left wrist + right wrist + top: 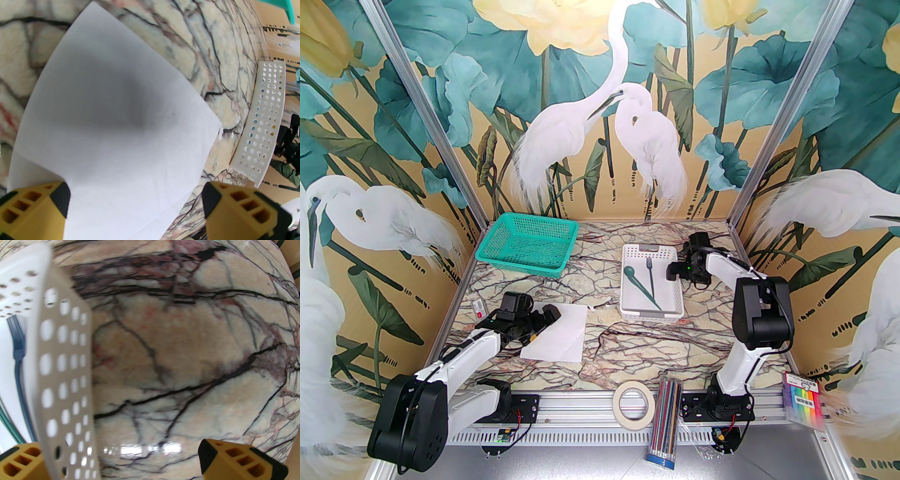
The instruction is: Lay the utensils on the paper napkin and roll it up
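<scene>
- Napkin (557, 332) is lying flat on the marble table (628, 347), over on your left side.
- The spoon (638, 281) and fork (649, 276) are both in the white basket (650, 315), well apart from the napkin, with their handles meeting at the near end.
- Your left gripper (543, 318) hovers over the napkin's left part, fingers spread wide.
- Your right gripper (117, 458) has its fingers spread too, and the basket's right wall sits between them.
</scene>
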You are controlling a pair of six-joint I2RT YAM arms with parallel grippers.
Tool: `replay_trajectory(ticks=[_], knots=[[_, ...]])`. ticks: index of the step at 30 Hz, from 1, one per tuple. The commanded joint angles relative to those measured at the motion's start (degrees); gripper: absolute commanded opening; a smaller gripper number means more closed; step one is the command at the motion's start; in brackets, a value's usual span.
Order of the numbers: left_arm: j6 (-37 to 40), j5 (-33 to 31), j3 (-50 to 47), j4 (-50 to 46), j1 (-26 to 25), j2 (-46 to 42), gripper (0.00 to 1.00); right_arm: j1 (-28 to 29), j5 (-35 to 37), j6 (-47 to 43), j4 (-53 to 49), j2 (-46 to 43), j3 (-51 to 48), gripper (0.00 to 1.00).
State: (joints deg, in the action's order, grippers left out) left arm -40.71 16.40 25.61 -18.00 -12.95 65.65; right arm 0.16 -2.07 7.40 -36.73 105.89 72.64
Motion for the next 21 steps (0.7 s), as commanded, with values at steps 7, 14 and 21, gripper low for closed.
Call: replay_trajectory(ticks=[7,14,21], knots=[[2.83,-7.35,5.05,-1.96,-9.63,8.1,0.99,-3.7,5.58,-3.74,-2.37,2.73,4.07,0.99],[5.83,-10.09,12.2,-1.98,-17.73,15.97,1.0,-7.5,7.69,-4.4,-3.49,5.66,6.61,0.99],[10.36,-13.06,23.03,-3.83,-25.11,27.03,0.99,-10.56,10.86,-4.75,-4.34,8.05,9.04,0.99]])
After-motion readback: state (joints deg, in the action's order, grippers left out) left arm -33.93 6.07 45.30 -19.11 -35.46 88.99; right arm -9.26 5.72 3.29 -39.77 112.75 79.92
